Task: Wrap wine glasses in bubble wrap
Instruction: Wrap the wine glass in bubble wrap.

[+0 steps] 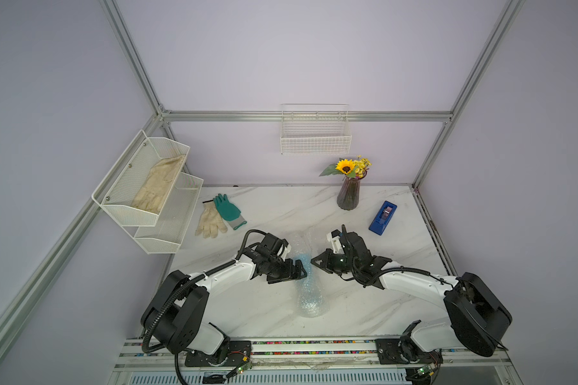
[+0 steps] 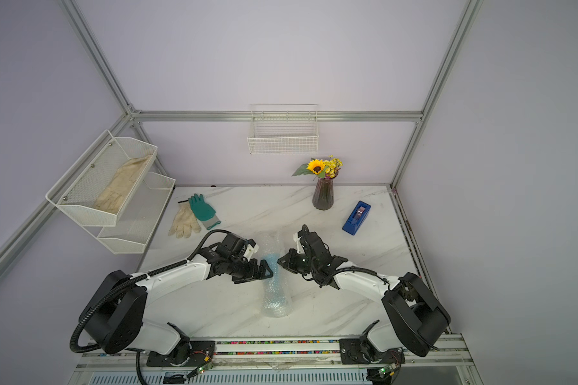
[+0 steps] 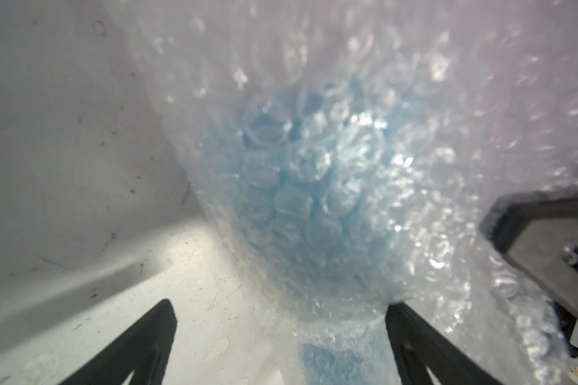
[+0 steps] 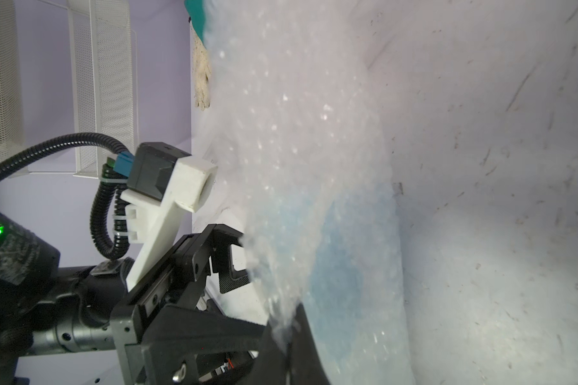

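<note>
The bubble wrap [image 1: 309,296] lies as a long roll in the middle of the table, running from the front toward the back. The light-blue wine glass [image 1: 301,263] shows through the film inside it, also in the left wrist view [image 3: 297,200]. My left gripper [image 1: 300,271] is open at the roll's left side. In its wrist view the left gripper [image 3: 281,316] has the wrapped glass between its spread fingers, one finger touching the film. My right gripper [image 4: 287,330] is shut on a fold of the bubble wrap [image 4: 297,133] at the roll's right side [image 2: 280,261].
A dark purple vase [image 1: 348,196] with flowers stands at the back right, and a blue tape dispenser [image 1: 382,218] lies beside it. Two gloves [image 1: 219,213] lie at the back left. A white mesh rack [image 1: 147,200] and a wire basket [image 1: 315,133] hang on the walls.
</note>
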